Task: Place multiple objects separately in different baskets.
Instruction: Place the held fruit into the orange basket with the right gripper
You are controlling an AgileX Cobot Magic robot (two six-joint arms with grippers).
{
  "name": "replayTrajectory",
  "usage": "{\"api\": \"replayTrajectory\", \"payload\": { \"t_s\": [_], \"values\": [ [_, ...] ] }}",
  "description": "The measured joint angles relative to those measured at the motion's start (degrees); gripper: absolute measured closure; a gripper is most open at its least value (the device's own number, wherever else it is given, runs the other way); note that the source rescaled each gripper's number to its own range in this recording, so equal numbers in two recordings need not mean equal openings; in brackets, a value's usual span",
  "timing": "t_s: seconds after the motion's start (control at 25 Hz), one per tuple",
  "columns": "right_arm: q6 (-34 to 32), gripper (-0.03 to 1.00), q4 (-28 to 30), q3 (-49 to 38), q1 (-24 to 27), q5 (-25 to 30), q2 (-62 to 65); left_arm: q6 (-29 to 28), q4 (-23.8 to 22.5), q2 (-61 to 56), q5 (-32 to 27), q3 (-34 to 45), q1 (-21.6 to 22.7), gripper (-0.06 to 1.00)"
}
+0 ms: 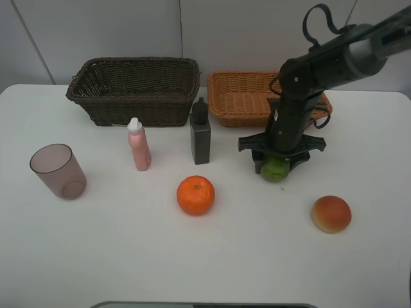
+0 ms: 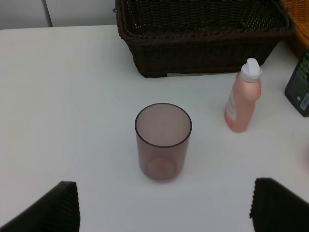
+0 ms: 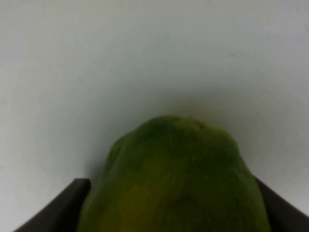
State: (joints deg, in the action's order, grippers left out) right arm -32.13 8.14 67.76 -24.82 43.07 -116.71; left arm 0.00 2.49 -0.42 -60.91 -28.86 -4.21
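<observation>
My right gripper [image 1: 276,160] points straight down over the green round fruit [image 1: 275,170] in front of the light orange-tan basket [image 1: 234,96]. In the right wrist view the fruit [image 3: 174,164] fills the gap between the two fingers [image 3: 67,205], which press on both its sides. My left gripper [image 2: 165,189] is open and empty, hanging above the table near the mauve cup [image 2: 162,140]. In the high view, the cup [image 1: 58,171], pink bottle [image 1: 139,144], dark green bottle [image 1: 200,132], orange [image 1: 196,195] and peach-like fruit [image 1: 331,213] stand on the table. The dark brown basket [image 1: 96,96] is empty.
The white table [image 1: 128,256] reaches to a white wall behind the baskets. The right arm [image 1: 321,64] reaches over the tan basket's right end. The left arm does not show in the high view.
</observation>
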Motion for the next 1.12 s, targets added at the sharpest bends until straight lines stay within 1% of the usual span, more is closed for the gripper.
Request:
{"api": "replayTrajectory", "payload": {
  "t_s": [0.32,0.4,0.52,0.6,0.8,0.88,1.0,1.12],
  "values": [
    [0.0,0.57,0.01,0.16,0.0,0.01,0.0,0.0,0.0,0.0,0.0,0.0,0.0,0.03],
    [0.0,0.57,0.08,1.27,0.0,1.32,-0.04,0.0,0.0,0.0,0.0,0.0,0.0,0.03],
    [0.55,0.57,0.77,4.54,0.0,4.97,0.02,0.0,0.0,0.0,0.0,0.0,0.0,0.03],
    [1.87,0.57,0.84,7.22,0.0,8.4,0.17,0.0,0.0,0.0,0.0,0.0,0.0,0.03],
    [7.98,0.57,0.84,15.28,0.0,19.17,0.92,0.0,0.0,0.0,0.0,0.0,0.0,0.03],
    [9.89,0.57,0.84,19.19,0.0,22.27,0.92,0.0,0.0,0.0,0.0,0.0,0.0,0.03],
    [11.63,0.57,0.84,24.58,0.72,24.09,0.92,0.0,0.0,0.0,0.0,0.0,0.0,0.03],
    [11.97,0.57,0.9,28.65,2.54,23.43,0.92,0.0,0.0,0.0,0.0,0.0,0.0,0.03]
  ]
}}
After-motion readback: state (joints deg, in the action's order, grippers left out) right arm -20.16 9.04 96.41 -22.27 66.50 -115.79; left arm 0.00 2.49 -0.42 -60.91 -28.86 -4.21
